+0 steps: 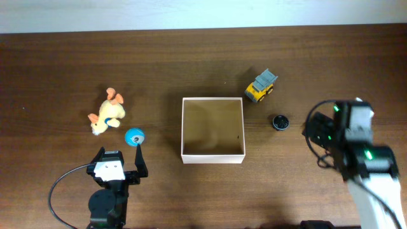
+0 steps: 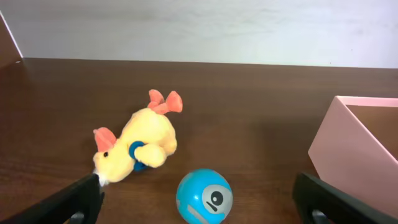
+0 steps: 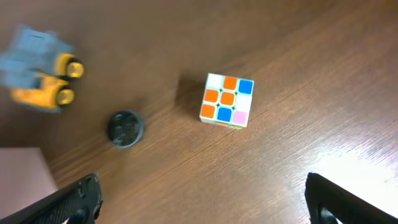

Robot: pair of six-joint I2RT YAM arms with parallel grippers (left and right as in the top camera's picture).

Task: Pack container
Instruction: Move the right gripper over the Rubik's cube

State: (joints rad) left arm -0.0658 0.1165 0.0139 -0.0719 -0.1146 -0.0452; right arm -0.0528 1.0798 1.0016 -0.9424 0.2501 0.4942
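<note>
The container (image 1: 213, 100), a square white-walled box with a tan inside, stands open at the middle of the table with nothing showing in it; its wall (image 2: 336, 146) appears at the right of the left wrist view. A blue ball (image 1: 134, 137) (image 2: 204, 196) lies just ahead of my open left gripper (image 1: 120, 152) (image 2: 199, 205), touching neither finger. A yellow plush duck (image 1: 107, 113) (image 2: 134, 148) lies beyond the ball, to the left. My right gripper (image 1: 318, 130) (image 3: 202, 199) hangs open over bare wood. Ahead of it sits a colour cube (image 3: 227, 99), which the right arm hides in the overhead view.
A yellow toy truck (image 1: 261, 86) (image 3: 40, 71) stands behind the container's right corner. A small black disc (image 1: 280, 121) (image 3: 125, 129) lies between the container and the right arm. A container corner (image 3: 22, 171) shows at the left of the right wrist view.
</note>
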